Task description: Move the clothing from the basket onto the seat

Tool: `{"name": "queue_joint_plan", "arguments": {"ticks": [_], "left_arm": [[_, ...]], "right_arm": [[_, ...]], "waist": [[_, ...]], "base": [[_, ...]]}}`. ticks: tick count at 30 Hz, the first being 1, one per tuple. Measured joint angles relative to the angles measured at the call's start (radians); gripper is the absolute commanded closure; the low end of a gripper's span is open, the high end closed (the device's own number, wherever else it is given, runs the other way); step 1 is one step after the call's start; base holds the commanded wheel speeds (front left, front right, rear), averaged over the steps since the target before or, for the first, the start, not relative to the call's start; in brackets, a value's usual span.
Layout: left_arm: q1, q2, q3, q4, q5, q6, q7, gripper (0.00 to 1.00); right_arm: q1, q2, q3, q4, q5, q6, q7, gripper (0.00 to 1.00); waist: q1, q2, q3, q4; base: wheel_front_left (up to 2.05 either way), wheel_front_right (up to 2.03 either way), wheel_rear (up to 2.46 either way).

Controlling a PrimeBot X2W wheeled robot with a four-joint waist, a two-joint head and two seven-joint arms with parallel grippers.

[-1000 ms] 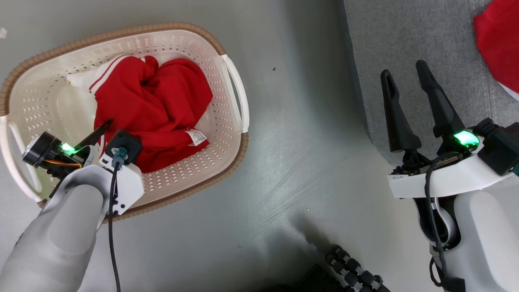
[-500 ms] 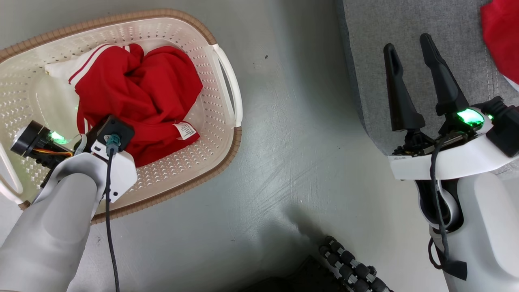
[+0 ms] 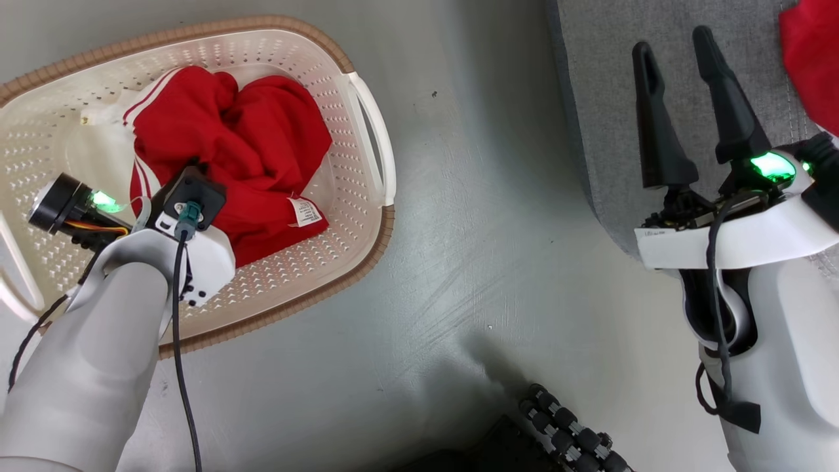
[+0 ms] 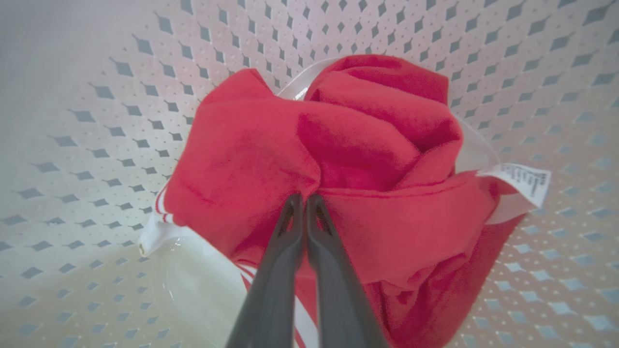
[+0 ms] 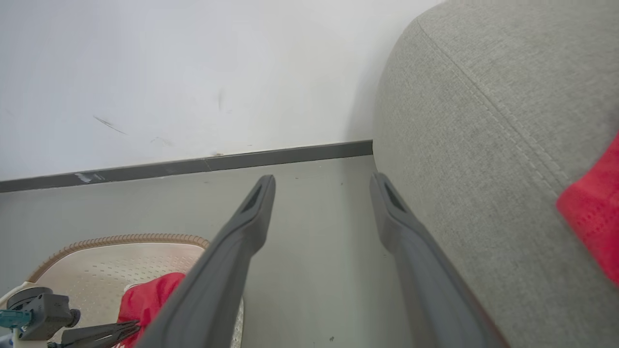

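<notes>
The cream basket lies on the floor at the upper left of the head view. Inside it sits bunched red clothing with white stripes and a white care tag. In the left wrist view my left gripper is shut, its tips pinching a fold of the red garment. My right gripper hangs open and holds nothing above the edge of the grey seat. A second red garment lies on the seat at the far right.
Bare grey floor separates the basket from the sofa. A black ribbed part of the robot juts in at the bottom. The right wrist view shows a white wall with a dark skirting beyond the floor.
My left gripper has shut on the red garment, which has bunched up with its white panel drawn in. The camera has shifted a little.
</notes>
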Motion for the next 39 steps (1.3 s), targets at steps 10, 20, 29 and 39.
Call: {"name": "queue_joint_plan", "arguments": {"ticks": [10, 20, 29, 39], "left_arm": [[0.003, -0.049, 0.008, -0.041, -0.047, 0.0, -0.079, 1.0], [0.053, -0.094, 0.027, -0.12, -0.105, -0.001, -0.148, 1.0], [0.074, -0.108, 0.058, -0.273, -0.143, 0.001, -0.165, 1.0], [0.114, -0.113, 0.108, -0.499, -0.182, 0.018, -0.168, 1.0]], "right_arm": [[-0.012, 0.0, -0.01, 0.01, -0.014, 0.0, 0.0, 0.0], [-0.013, -0.001, -0.04, 0.034, -0.067, 0.0, 0.0, 0.0], [-0.033, -0.002, -0.043, 0.047, -0.109, 0.0, 0.0, 0.0], [-0.033, -0.004, -0.041, 0.08, -0.148, 0.0, -0.002, 0.0]], "waist": [[0.0, 0.0, -0.028, 0.028], [0.0, 0.0, -0.078, 0.068], [0.0, 0.0, -0.141, 0.117], [0.0, 0.0, -0.231, 0.176]], "base": [[0.0, 0.0, 0.0], [0.0, 0.0, 0.0], [0.0, 0.0, 0.0], [0.0, 0.0, 0.0]]}}
